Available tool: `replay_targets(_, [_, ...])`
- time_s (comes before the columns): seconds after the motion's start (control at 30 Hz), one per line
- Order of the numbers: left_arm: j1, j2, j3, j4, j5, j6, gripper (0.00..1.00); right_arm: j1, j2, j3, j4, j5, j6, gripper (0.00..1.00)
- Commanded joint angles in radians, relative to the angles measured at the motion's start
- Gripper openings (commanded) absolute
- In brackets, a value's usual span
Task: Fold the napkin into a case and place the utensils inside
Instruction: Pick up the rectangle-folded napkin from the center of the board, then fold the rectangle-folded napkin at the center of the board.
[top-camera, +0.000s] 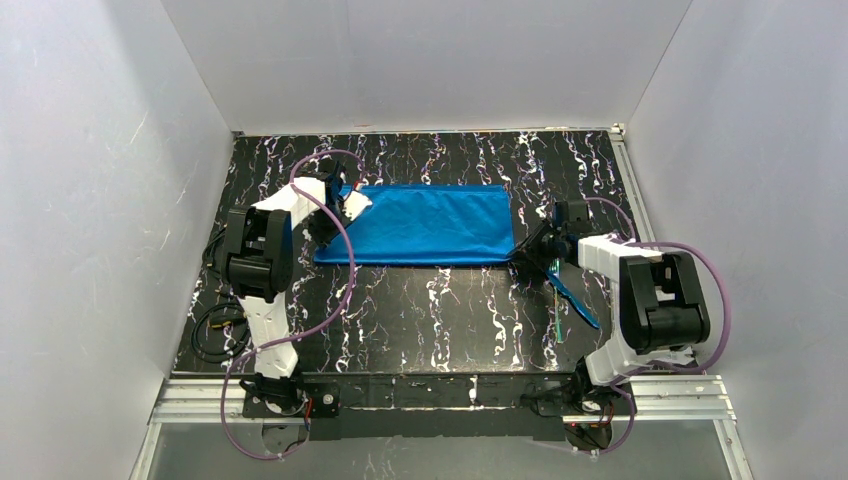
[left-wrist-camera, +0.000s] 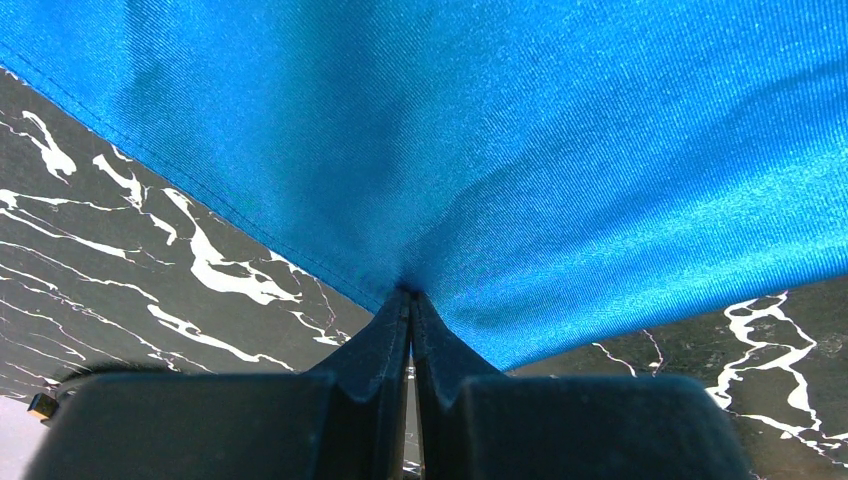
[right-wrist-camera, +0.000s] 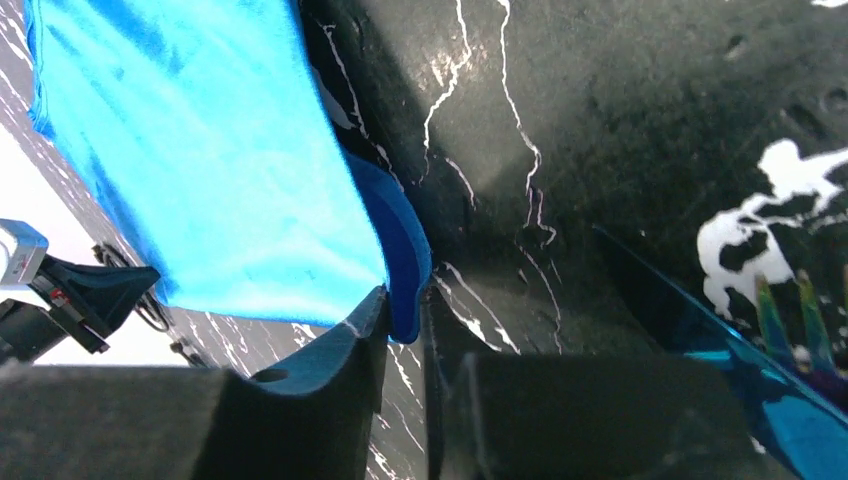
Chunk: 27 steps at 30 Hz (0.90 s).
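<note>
From above, I am seeing the napkin (top-camera: 425, 225) lying as a flat folded rectangle at mid-table, long side running across. My left gripper (top-camera: 348, 208) is sitting at its left end, the right gripper (top-camera: 525, 247) at its near right corner. The utensils (top-camera: 572, 298) are lying on the table (top-camera: 430, 310) just beside the right arm, apart from the cloth. Bare table is showing on the near side; white walls (top-camera: 100, 200) are hemming in both arms' outer sides.

Left wrist: fingers (left-wrist-camera: 385, 340) are pressing together, clamping the napkin (left-wrist-camera: 520, 140) at its hem, with the cloth puckering toward the pinch. Soft, light, limp. I am expecting it to sag and drag, so hems and corners look like the only sound holds.

Right wrist: fingers (right-wrist-camera: 350, 340) are standing nearly together with the napkin's (right-wrist-camera: 200, 150) doubled corner between them, looking pinched; how firmly, I cannot tell. Utensils (right-wrist-camera: 770, 330) are gleaming close on the right. They look thin and slick, easy to knock if I swing that way.
</note>
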Motion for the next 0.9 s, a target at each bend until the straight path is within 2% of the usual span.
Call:
replay_targets(0.0, [-0.002, 0.024, -0.015, 0.008, 0.006, 0.005, 0.02, 0.001, -0.073, 0.004, -0.084, 0.064, -0.04, 0.2])
replay_targets(0.2, [-0.002, 0.025, -0.008, -0.001, 0.015, -0.001, 0.02, 0.002, -0.08, 0.036, -0.092, 0.067, -0.05, 0.01])
replay_targets(0.47, [-0.002, 0.014, 0.005, -0.037, 0.057, -0.024, 0.03, 0.047, -0.082, 0.141, -0.123, 0.074, -0.112, 0.01])
replay_targets(0.6, [-0.002, 0.0, 0.04, -0.087, 0.125, -0.055, 0.03, 0.151, -0.049, 0.299, -0.172, 0.092, -0.202, 0.01])
replay_targets(0.87, [-0.001, -0.049, 0.07, -0.146, 0.226, -0.109, 0.03, 0.408, 0.125, 0.585, -0.267, 0.138, -0.318, 0.01])
